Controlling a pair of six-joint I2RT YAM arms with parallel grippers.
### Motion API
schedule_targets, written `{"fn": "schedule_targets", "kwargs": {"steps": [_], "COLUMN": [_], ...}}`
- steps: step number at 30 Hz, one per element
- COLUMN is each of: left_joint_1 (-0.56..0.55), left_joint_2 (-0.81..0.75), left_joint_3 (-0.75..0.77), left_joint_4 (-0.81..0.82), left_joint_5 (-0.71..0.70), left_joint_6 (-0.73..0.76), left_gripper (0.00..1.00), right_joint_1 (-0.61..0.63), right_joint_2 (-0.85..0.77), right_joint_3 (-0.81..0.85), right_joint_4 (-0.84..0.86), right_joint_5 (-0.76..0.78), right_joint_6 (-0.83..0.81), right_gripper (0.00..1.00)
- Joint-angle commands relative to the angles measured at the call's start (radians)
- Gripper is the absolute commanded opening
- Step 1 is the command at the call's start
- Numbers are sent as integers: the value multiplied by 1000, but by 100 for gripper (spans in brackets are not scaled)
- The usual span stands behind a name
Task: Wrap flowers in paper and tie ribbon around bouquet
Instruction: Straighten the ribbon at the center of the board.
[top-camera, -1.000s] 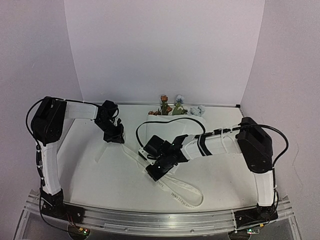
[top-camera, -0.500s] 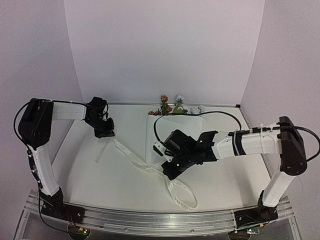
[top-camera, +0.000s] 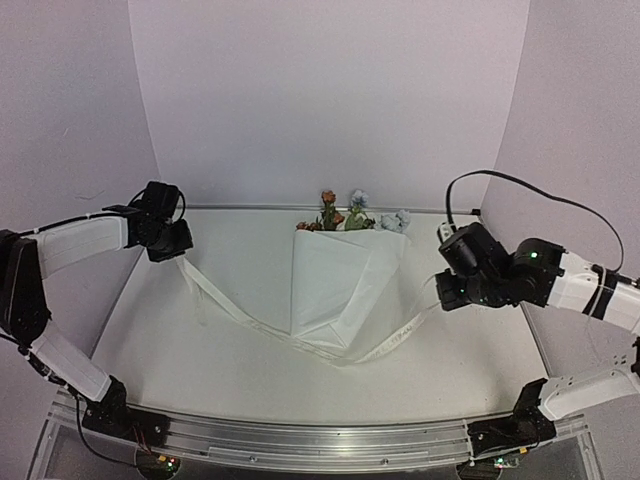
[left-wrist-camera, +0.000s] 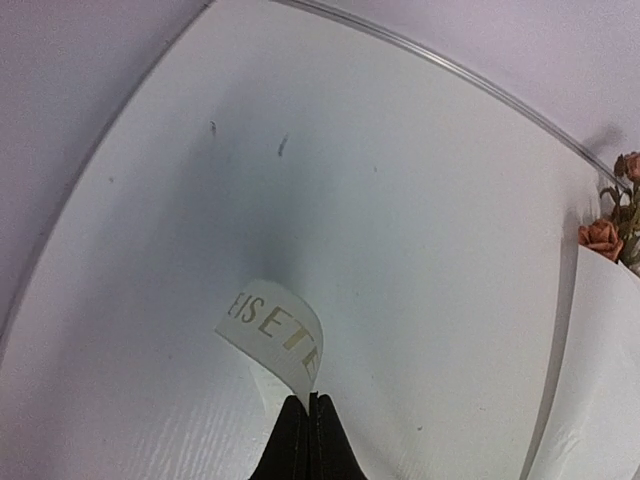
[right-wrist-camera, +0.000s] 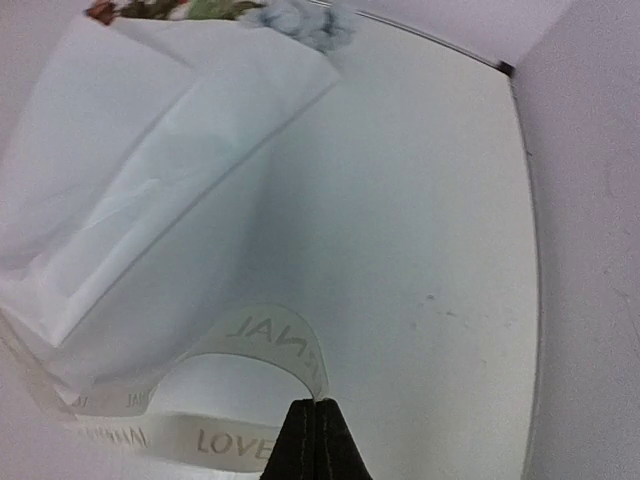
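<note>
Left jaws and right jaws each clamp a ribbon (top-camera: 240, 316) end; advise crossing the ends over the bouquet (top-camera: 330, 280) under even tension.

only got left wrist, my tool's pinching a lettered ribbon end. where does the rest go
observer: From the left tool the ribbon droops, skirts the near tip of the bouquet and rises to the right tool.
operator: right tool got it
observer: Yes, the right wrist view shows it shut on the other end.
operator: any blue flowers
observer: Yes, pale blue blooms poke out at the bouquet's far right.
</note>
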Motion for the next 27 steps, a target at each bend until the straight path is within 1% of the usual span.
{"fn": "schedule_targets", "kwargs": {"steps": [1, 4, 8, 11, 14, 17, 19, 24, 27], "left_joint_1": [14, 13, 14, 14, 14, 13, 13, 13, 13], "left_joint_2": [-118, -161, -213, -240, -262, -257, -249, -239, -215], "left_joint_3": [54, 143, 220, 253, 236, 151, 68, -255, -364], "left_joint_4": [-38, -87, -112, -141, -147, -144, -139, -4, 67], "left_joint_5": [-204, -252, -283, -274, -224, -157, -124, 24, 101], "left_joint_6": [60, 107, 172, 196, 200, 157, 105, -53, -145], "left_gripper": [0, 0, 0, 0, 0, 0, 0, 0, 0], "right_joint_1": [-89, -114, -145, -163, -174, -182, -194, -254, -282], "right_joint_2": [-75, -90, -81, -67, -66, -64, -60, -16, 1], "right_joint_3": [2, 75, 179, 236, 263, 224, 156, -62, -131], "right_joint_4": [-146, -174, -211, -241, -264, -275, -276, -278, -278], "right_joint_5": [172, 225, 256, 294, 332, 359, 326, 188, 112], "right_joint_6": [35, -33, -142, -222, -260, -250, -195, 61, 181], "right_gripper": [0, 0, 0, 0, 0, 0, 0, 0, 0]}}
